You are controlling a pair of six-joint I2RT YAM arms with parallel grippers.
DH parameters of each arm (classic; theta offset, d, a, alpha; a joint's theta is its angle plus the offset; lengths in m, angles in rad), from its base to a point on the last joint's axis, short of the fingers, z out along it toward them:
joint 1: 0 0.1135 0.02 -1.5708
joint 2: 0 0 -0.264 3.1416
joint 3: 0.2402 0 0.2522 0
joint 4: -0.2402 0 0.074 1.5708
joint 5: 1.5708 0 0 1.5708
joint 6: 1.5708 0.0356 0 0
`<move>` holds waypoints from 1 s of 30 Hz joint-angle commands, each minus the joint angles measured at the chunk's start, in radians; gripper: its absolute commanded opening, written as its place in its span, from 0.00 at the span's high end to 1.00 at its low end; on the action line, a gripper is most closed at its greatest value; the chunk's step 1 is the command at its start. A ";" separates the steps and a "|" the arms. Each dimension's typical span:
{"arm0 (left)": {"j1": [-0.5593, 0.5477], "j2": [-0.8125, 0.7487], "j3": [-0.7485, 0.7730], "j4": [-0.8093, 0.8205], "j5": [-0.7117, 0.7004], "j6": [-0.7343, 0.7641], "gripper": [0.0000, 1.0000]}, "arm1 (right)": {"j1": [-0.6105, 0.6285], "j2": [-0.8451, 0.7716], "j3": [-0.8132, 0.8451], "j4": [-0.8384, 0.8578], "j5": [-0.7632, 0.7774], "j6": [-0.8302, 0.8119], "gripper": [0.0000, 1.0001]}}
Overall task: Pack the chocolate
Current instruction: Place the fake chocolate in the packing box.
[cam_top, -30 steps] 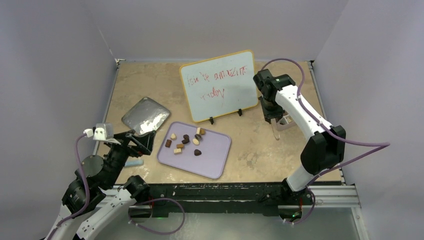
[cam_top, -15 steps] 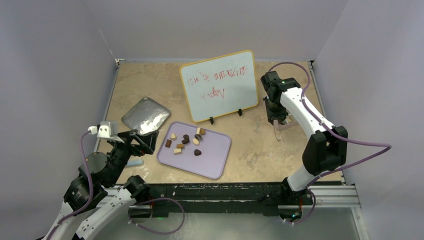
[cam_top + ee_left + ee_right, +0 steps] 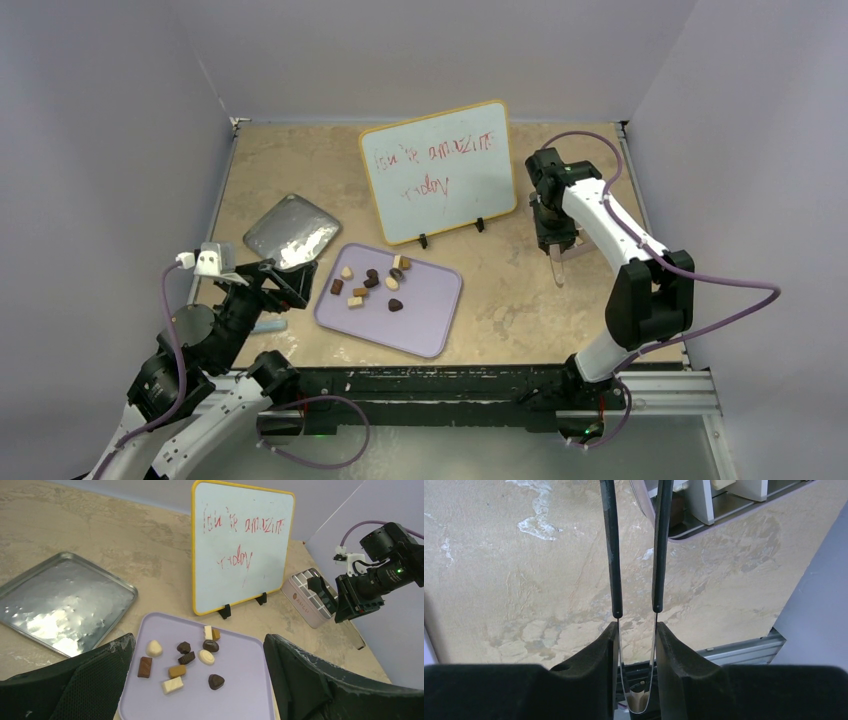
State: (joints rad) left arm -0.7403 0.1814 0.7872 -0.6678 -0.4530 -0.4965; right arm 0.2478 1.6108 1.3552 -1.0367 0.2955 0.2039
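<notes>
Left arm (image 3: 215, 335) folded low at 7 o'clock, left gripper (image 3: 283, 283) aimed toward 2 o'clock, jaws spread wide, right arm (image 3: 610, 225) rising from 5 o'clock, elbow bent, reaching to 1 o'clock, right gripper (image 3: 636, 627) pointing down, pinched on thin tongs (image 3: 613, 555).

Upright whiteboard (image 3: 438, 172) just behind lavender tray (image 3: 430, 322); bare tabletop (image 3: 500, 290) between tray and box (image 3: 299, 600).

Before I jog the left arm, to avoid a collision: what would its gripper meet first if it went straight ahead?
Probably the whiteboard; the lavender tray and the chocolate on it lie lower down, though depth is unclear.
</notes>
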 commanded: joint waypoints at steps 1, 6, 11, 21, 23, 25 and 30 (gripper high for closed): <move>-0.001 0.000 0.000 0.031 0.005 0.003 0.00 | -0.010 -0.008 0.002 0.002 -0.003 -0.013 0.67; -0.001 -0.005 0.000 0.031 0.004 0.003 0.00 | -0.022 -0.002 0.008 0.004 -0.011 -0.018 0.66; -0.001 -0.005 0.000 0.031 0.004 0.003 0.00 | -0.025 -0.001 0.002 0.002 -0.001 -0.018 0.62; -0.001 -0.002 -0.002 0.033 0.004 0.004 0.00 | -0.020 -0.054 0.043 -0.005 -0.040 -0.025 0.64; -0.001 0.002 -0.002 0.033 0.005 0.003 0.00 | -0.010 -0.088 0.033 0.013 -0.088 -0.039 0.65; -0.001 0.007 -0.004 0.033 0.007 0.000 0.00 | 0.009 -0.127 0.016 0.039 -0.136 -0.053 0.65; -0.001 0.044 -0.008 0.037 0.015 -0.006 0.00 | 0.118 -0.193 -0.006 0.080 -0.191 -0.068 0.66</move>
State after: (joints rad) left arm -0.7403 0.1852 0.7868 -0.6674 -0.4526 -0.4969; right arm 0.2825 1.4841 1.3567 -0.9951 0.1753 0.1665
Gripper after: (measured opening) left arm 0.996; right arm 0.355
